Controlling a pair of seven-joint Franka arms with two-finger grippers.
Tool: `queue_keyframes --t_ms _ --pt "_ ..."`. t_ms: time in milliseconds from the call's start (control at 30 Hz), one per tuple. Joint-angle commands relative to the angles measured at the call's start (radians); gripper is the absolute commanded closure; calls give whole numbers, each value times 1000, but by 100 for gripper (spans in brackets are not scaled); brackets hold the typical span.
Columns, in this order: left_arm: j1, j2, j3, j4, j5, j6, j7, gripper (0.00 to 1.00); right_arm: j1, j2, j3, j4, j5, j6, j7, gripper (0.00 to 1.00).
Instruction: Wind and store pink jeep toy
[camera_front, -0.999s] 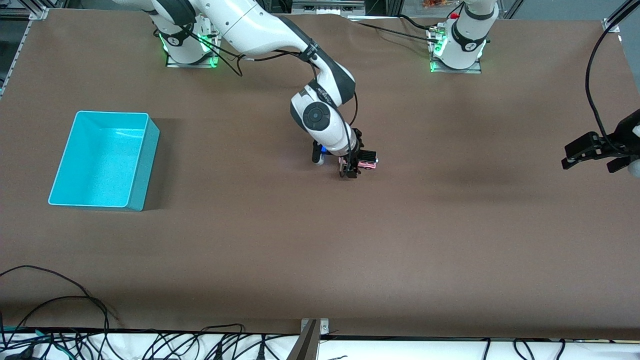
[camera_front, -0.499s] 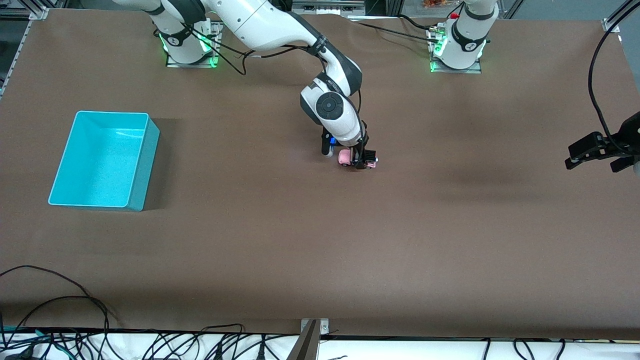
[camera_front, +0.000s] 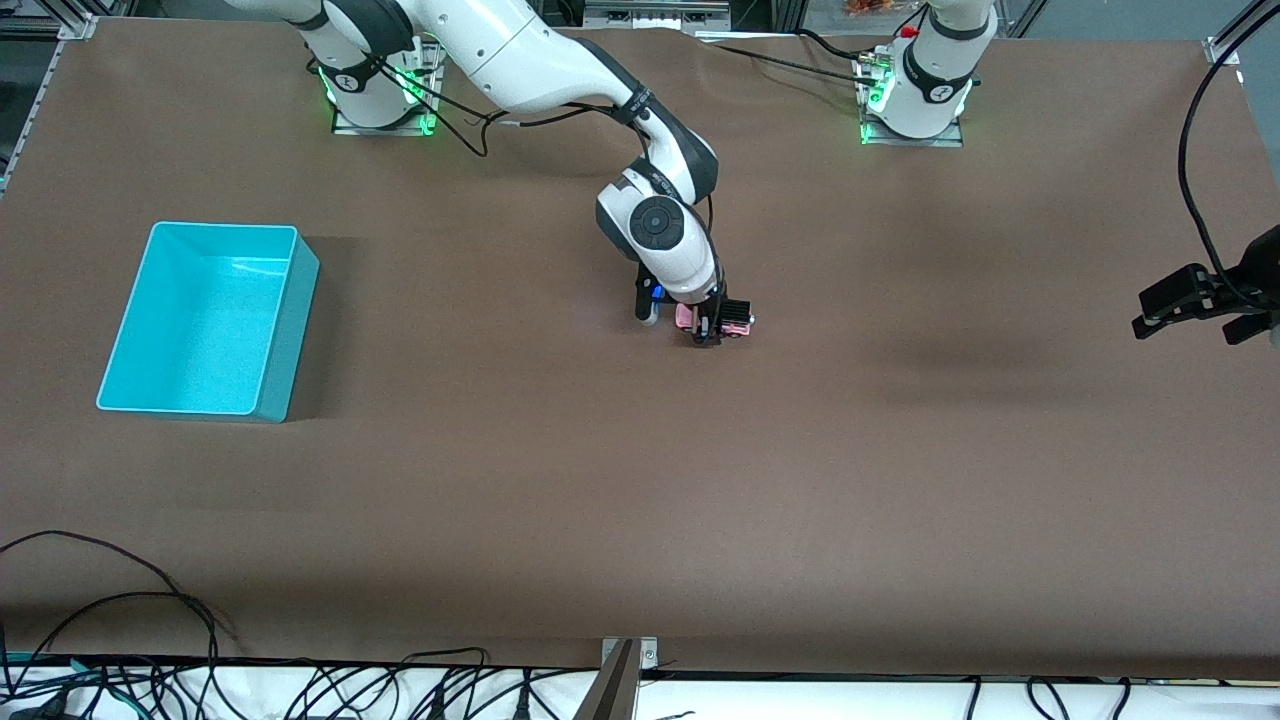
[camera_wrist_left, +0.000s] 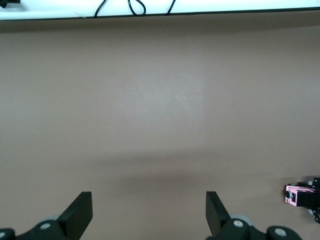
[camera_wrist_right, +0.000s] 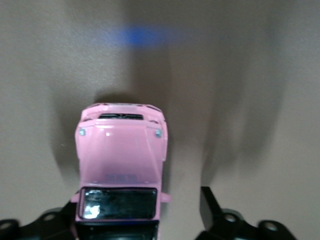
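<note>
The pink jeep toy (camera_front: 728, 322) sits on the brown counter (camera_front: 640, 480) about midway between the two arms' ends, well apart from the turquoise bin (camera_front: 283, 330), which stands toward the right arm's end. The right claw (camera_front: 708, 330) is down at the jeep, straddling its rear half. In the right wrist view the jeep (camera_wrist_right: 122, 160) lies between the two fingers (camera_wrist_right: 212, 210), its pink hood pointing away from the wrist, but a clear gap shows beside one finger, and the other finger is hidden by the car, so I cannot tell whether the claw has clamped onto the toy or is only around it. The left claw (camera_front: 1190, 305) waits up in the air over the left arm's end of the counter, and its fingers (camera_wrist_left: 80, 215) stand wide apart with nothing between them. As for progress, this looks like the very start: the toy rests with its wheels on the counter, the bin holds nothing, and no winding is evident. What seems left is nearly everything: securing the grip, dragging the car along the counter to wind it, then carrying it across to the bin and letting go inside.
</note>
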Motion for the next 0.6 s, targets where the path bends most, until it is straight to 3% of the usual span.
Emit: queue_keyframes --t_ms 0,333,566 --pt "8 -17 0 -5 -22 -1 11 0 11 9 -33 27 -66 -12 31 100" --pt "8 -17 0 -5 -22 -1 11 0 1 -32 -96 31 -83 -114 27 100" --pt "8 -17 0 -5 -22 -1 11 0 -2 -63 -105 33 -84 -140 23 100"
